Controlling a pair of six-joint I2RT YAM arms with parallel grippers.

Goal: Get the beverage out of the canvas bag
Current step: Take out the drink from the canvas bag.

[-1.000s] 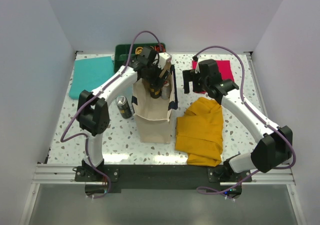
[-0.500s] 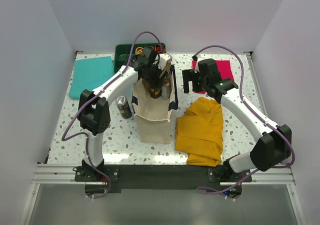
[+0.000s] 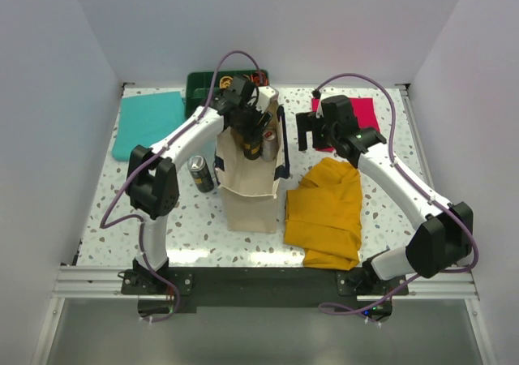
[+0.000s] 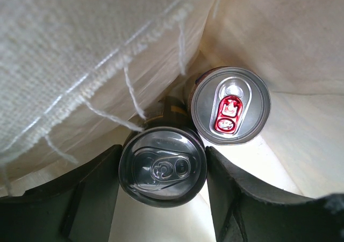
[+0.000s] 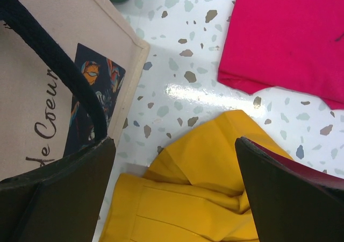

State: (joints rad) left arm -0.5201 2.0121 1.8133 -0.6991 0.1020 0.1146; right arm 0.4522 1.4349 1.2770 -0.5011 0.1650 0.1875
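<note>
The cream canvas bag with navy handles stands mid-table. My left gripper reaches down into its open mouth. In the left wrist view my left gripper has its jaws tight against both sides of a dark can inside the bag. A second can with a silver top and red tab stands right beside it against the bag's inner wall. My right gripper hovers open and empty to the right of the bag; in the right wrist view my right gripper hangs above the mustard-yellow cloth.
Another dark can stands on the table left of the bag. A teal cloth lies far left, a red cloth far right, a green tray with small items behind the bag. The yellow cloth lies right of the bag.
My left gripper has shifted very slightly at the bag's mouth. The right arm has barely moved.
</note>
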